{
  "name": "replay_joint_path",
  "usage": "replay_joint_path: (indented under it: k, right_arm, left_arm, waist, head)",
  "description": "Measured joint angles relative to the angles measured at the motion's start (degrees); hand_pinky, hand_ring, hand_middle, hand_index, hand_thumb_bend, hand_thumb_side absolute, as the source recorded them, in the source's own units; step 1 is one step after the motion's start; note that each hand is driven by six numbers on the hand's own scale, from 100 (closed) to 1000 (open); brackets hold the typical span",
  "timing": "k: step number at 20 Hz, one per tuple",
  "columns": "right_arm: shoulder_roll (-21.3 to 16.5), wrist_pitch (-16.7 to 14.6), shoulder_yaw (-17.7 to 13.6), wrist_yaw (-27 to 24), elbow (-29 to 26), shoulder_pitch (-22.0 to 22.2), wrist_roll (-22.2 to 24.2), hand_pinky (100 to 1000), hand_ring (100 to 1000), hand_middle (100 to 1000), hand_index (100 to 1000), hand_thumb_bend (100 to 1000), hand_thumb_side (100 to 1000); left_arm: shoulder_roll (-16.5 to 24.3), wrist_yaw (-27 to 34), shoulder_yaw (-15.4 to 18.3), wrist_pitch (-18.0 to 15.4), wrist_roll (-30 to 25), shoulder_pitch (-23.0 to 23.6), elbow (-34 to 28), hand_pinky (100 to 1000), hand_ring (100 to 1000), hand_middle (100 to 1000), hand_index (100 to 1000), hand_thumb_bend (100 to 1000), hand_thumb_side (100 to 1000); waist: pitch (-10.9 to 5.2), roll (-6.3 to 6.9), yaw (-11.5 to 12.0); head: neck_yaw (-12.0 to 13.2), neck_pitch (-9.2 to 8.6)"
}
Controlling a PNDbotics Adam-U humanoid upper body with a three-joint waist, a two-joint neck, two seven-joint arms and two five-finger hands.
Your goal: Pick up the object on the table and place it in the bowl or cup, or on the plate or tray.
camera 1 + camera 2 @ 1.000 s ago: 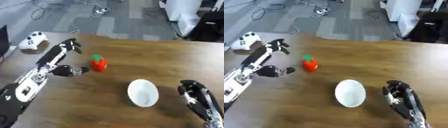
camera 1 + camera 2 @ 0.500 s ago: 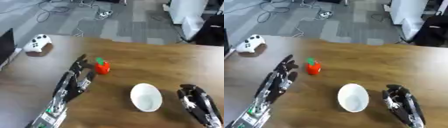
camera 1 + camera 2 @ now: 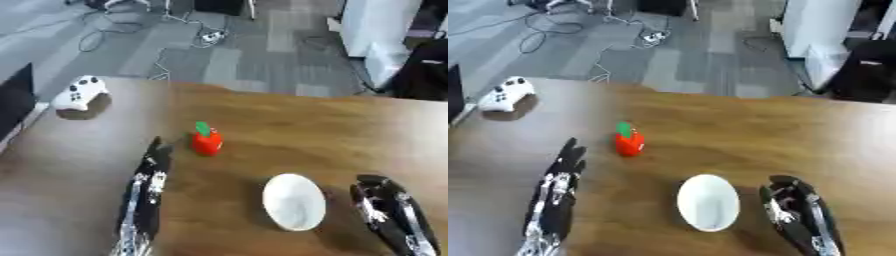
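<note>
A small red object with a green top stands on the wooden table, left of centre. A white bowl sits nearer the front, right of it, with nothing in it. My left hand lies flat with straight fingers, its tips just left of and below the red object, apart from it. At the lower right my right hand rests beside the bowl, fingers relaxed, holding nothing.
A white game controller lies at the table's far left corner. A dark object shows at the left edge. Beyond the table's far edge are grey floor, cables and white furniture.
My left hand has drawn back from the red object and lowered toward the front, fingers now straight. The camera has tilted too. The red object, the bowl and the right hand stay put.
</note>
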Motion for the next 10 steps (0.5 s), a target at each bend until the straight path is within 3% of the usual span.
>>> replay_joint_path:
  k: [1, 2, 6, 10]
  right_arm:
    - [0.13, 0.04, 0.03, 0.0, 0.0, 0.06, 0.08, 165, 440, 534, 706, 440, 457]
    - [0.15, 0.04, 0.06, 0.0, 0.0, 0.1, 0.12, 165, 439, 532, 706, 450, 451]
    - [0.17, -0.02, 0.71, 0.0, 0.0, 0.11, 0.72, 164, 436, 526, 704, 451, 449]
    - [0.19, -0.1, 1.18, -0.02, 0.01, 0.08, 1.31, 164, 434, 523, 703, 451, 449]
  left_arm:
    - [2.75, -3.8, 0.14, 0.42, -1.12, -0.34, -0.26, 1000, 1000, 1000, 789, 760, 902]
    - [5.62, -8.3, 0.33, 1.04, -2.48, -0.83, -0.57, 1000, 1000, 976, 813, 593, 764]
    - [15.78, -29.04, 0.07, 4.13, -9.3, -4.61, -0.46, 1000, 1000, 935, 848, 620, 760]
    - [21.39, -40.72, -0.97, 5.55, -13.57, -9.77, 2.1, 1000, 1000, 911, 861, 662, 729]
  waist:
    - [-0.02, 0.02, -0.22]
    - [-0.03, 0.05, -0.48]
    - [-0.18, 0.31, -2.01]
    - [-0.15, 0.3, -2.92]
  head:
    - [0.09, 0.27]
    - [0.3, 0.44]
    - [1.18, 1.5]
    - [1.79, 2.71]
